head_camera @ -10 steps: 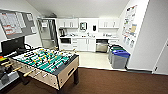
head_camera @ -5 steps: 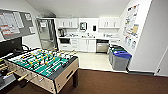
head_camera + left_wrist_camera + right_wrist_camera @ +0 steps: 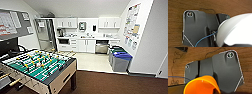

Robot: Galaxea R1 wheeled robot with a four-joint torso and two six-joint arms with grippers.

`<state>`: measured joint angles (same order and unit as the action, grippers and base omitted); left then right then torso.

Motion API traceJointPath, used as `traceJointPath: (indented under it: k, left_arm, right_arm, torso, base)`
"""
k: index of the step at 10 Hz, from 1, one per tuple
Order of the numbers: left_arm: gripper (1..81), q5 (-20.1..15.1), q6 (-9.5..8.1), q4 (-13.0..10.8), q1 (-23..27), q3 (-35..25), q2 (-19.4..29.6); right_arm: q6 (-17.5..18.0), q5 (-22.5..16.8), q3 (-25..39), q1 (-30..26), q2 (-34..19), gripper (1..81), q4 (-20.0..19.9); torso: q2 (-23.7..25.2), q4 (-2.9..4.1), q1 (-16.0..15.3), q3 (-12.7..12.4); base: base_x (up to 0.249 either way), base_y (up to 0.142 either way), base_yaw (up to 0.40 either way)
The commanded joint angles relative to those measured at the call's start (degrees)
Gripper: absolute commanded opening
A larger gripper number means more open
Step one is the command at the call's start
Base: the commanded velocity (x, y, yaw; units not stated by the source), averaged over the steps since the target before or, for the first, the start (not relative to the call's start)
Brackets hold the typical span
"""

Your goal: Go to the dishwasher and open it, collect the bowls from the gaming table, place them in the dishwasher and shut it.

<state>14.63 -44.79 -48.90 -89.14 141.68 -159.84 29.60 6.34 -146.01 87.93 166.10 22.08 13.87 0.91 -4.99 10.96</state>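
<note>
1. Where the brown carpet (image 3: pixel 112 83) gives way to pale kitchen floor (image 3: pixel 91 61), the dishwasher (image 3: pixel 101 47) sits at the far wall, under the counter (image 3: pixel 86 38), steel front shut, just right of the white cabinets (image 3: pixel 86 45).
2. Right of it, near the wall, stand the bins: a grey bin (image 3: pixel 120 61) with a blue lid in front, a green-lidded one (image 3: pixel 115 52) behind; lids down, contents hidden.
3. Foosball table (image 3: pixel 37 67) is close on the left, green field, rods with yellow figures.
4. Left wrist view looks down on a wood-grain surface, with a dark plate and a white rounded shell (image 3: pixel 236 31); fingers — cannot tell.
5. Right wrist view has a wood-grain surface too, with an orange rounded part (image 3: pixel 201 85) below the plate; fingers — cannot tell.
</note>
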Motion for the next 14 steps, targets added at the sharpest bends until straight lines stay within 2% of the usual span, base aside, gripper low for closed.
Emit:
traceJointPath:
  k: [1,11,14]
  left_arm:
    - [1.0,-0.57,0.23,-0.85,1.99,-0.61,1.01]
    - [1.0,-0.57,0.23,-0.85,1.99,-0.52,1.10]
    - [1.0,-0.65,0.23,-0.85,1.99,-0.52,1.01]
  right_arm:
    - [-0.16,-2.21,0.38,-2.44,-0.48,1.0,0.51]
    - [-0.16,-2.21,0.38,-2.36,-0.47,1.0,0.51]
    - [-0.16,-2.21,0.38,-2.45,-0.48,1.0,0.42]
  torso:
    - [0.00,0.00,0.00,0.00]
    - [0.00,0.00,0.04,0.00]
    - [0.00,0.00,0.06,0.00]
  base:
    - [0.173,0.000,0.000]
    - [0.183,0.000,0.000]
    - [0.191,-0.070,0.000]
